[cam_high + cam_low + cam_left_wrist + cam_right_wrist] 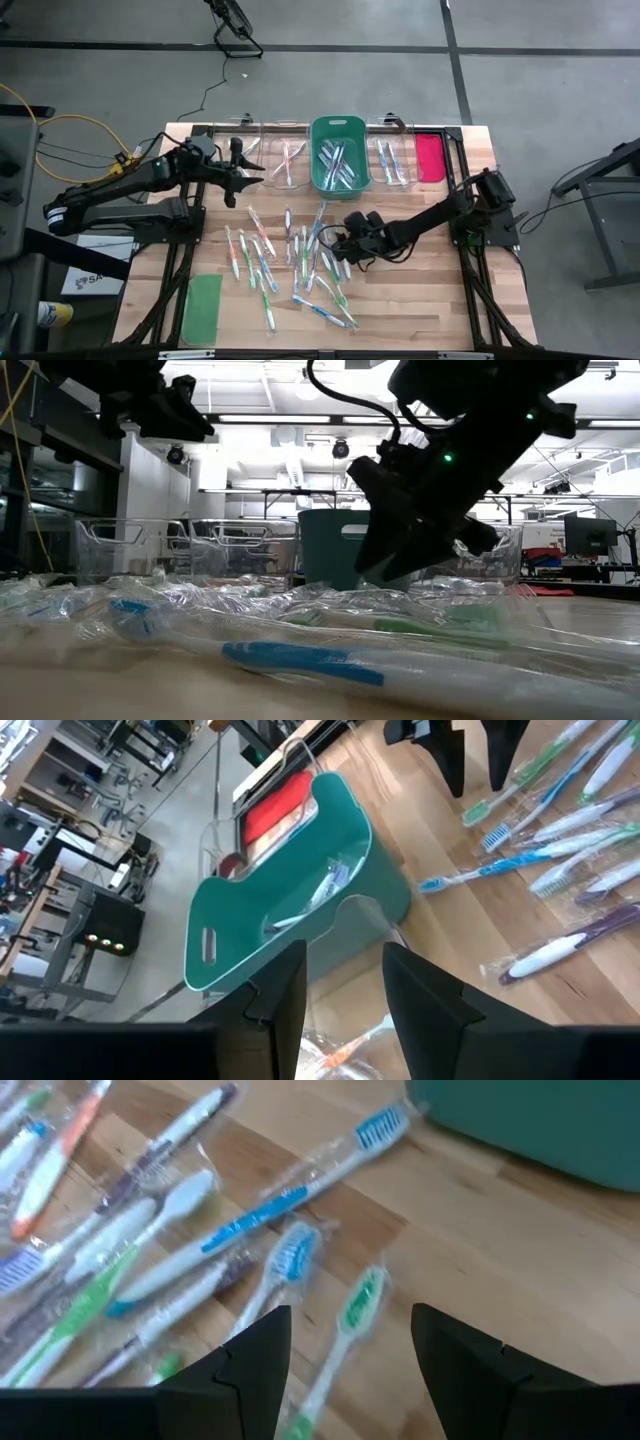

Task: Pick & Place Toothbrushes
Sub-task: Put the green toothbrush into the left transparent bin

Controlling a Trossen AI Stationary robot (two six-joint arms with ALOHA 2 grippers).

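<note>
Many wrapped toothbrushes (290, 262) with green, blue and pink accents lie scattered flat on the wooden table's middle. More lie inside the green bin (340, 155) and the clear bins (285, 162) at the far edge. My right gripper (336, 243) hangs open low over the pile's right part. In its wrist view the fingers stand on either side of a green-headed toothbrush (352, 1308) without touching it. My left gripper (243, 168) is open and holds nothing. It is raised over the far-left clear bin, where an orange toothbrush (340, 1055) shows below its fingers.
A red-pink lid (430, 157) lies at the far right beside a clear bin (390, 160). A green lid (203, 308) lies at the near left. Bare wood shows at the table's near right (430, 300). Black frame rails run along both table sides.
</note>
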